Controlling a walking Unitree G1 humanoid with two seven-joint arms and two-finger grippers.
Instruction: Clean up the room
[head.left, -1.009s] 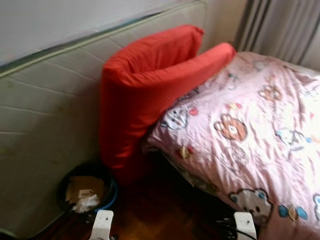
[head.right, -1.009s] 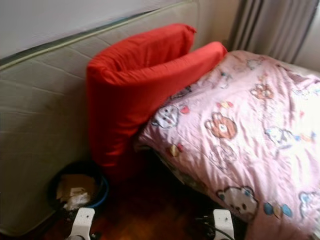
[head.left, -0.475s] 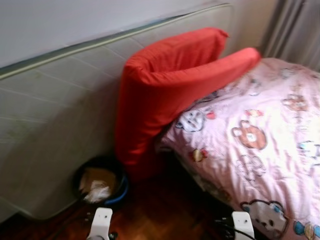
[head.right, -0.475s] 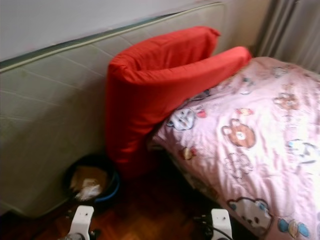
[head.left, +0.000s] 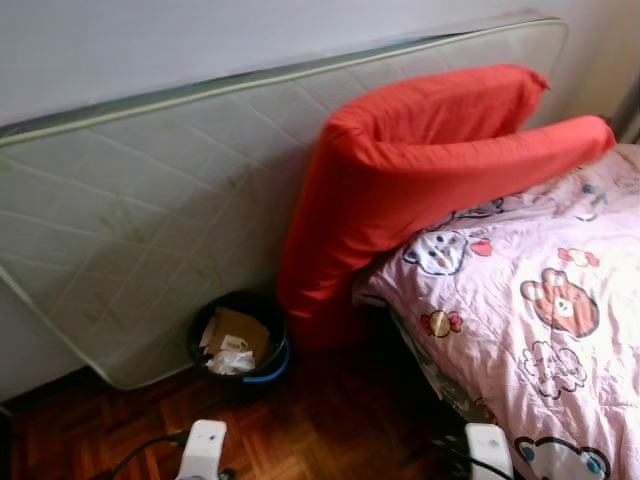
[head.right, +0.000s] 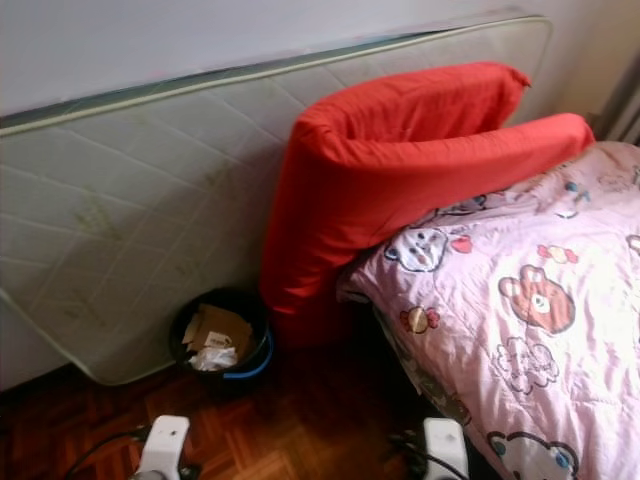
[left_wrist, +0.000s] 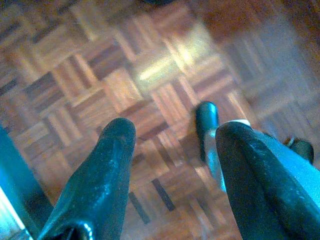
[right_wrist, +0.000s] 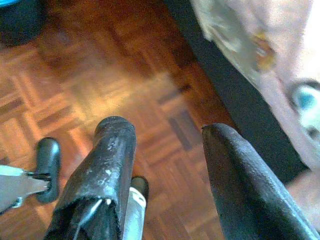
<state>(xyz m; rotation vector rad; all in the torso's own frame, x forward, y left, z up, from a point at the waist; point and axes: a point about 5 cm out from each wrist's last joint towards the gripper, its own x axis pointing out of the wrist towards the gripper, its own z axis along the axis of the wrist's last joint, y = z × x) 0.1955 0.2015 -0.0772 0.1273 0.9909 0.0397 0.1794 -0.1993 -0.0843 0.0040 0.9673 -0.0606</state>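
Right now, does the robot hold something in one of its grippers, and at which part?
Nothing is held. The left gripper and the right gripper are both open, with only the wooden floor between their fingers.

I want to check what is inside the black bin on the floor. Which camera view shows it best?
The left eye view: the black bin sits whole beside the leaning mattress, with cardboard and crumpled paper inside. The right eye view shows the same, slightly smaller. The right wrist view catches a blurred dark edge, probably this bin.
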